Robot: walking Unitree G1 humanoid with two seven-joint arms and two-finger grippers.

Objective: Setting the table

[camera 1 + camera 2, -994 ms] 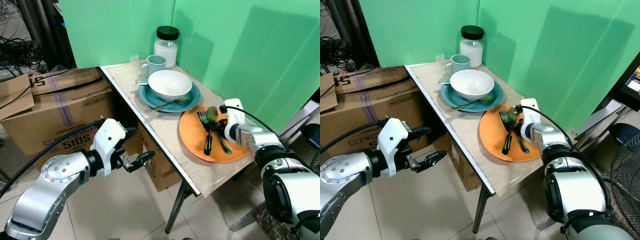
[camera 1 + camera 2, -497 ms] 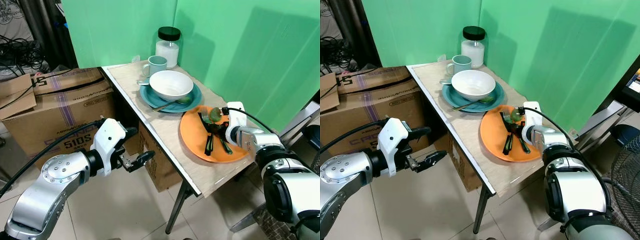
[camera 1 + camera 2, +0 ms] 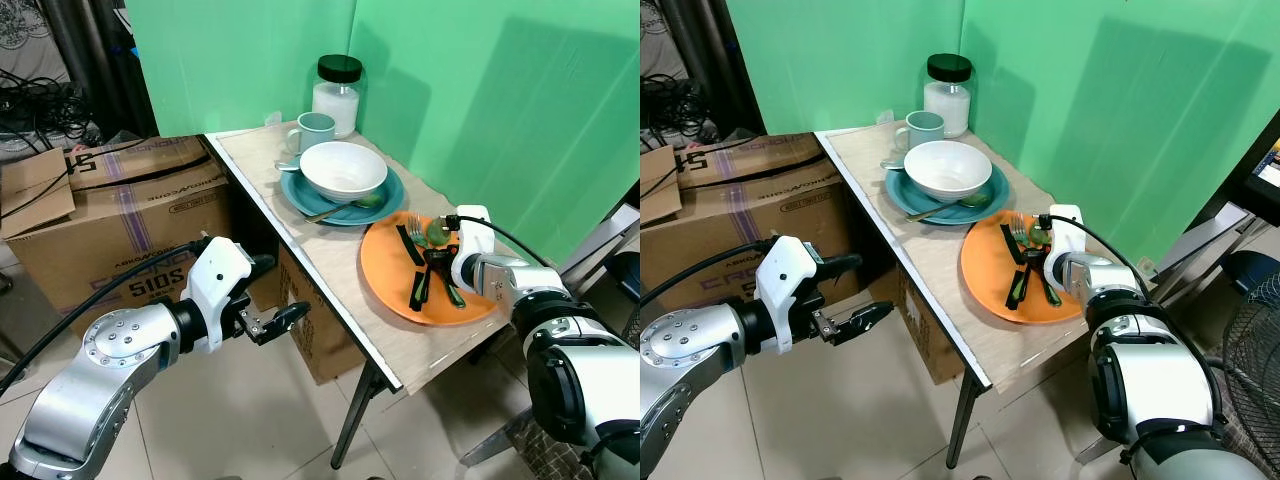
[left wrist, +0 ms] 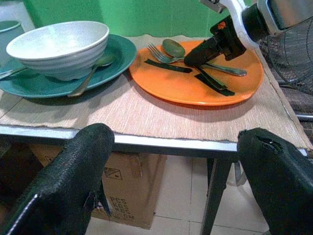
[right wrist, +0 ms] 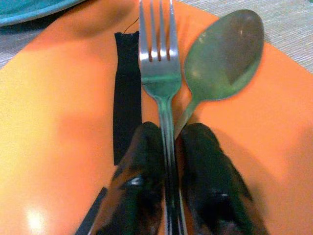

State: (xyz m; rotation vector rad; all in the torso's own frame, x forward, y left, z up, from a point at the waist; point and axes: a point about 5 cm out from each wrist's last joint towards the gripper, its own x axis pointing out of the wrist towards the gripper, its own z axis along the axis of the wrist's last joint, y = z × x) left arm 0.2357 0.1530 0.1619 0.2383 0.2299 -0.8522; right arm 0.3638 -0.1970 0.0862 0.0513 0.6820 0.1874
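While the left gripper (image 3: 268,322) is hanging above table height, off the table's near edge, its fingers are standing well apart and holding nothing. It is playing no part for now.

Further in, the right gripper (image 5: 168,161) is sitting low over the orange plate (image 3: 385,275), its two fingers closed on the fork (image 5: 160,73) handle. The fork is pointing toward the blue plate (image 3: 390,192), tines just off the orange surface or touching it; cannot tell which. The spoon (image 5: 226,54) is lying just beside the fork, its neck running in under the same fingers.

Risks, as judged:
- The pinch is looking narrow on a thin, slick handle, so the fork could be pivoting or slipping as it lifts.
- With the spoon's neck so close, it may be getting caught too, then dropping off or dragging across the plate.
- The orange plate is sitting near the table's right edge; a sideways pull could be nudging it outward.

Beyond, the bowl (image 3: 342,168) is resting on the blue plate with a second spoon (image 3: 345,206); the mug (image 3: 313,130) and jar (image 3: 335,95) are standing at the back.
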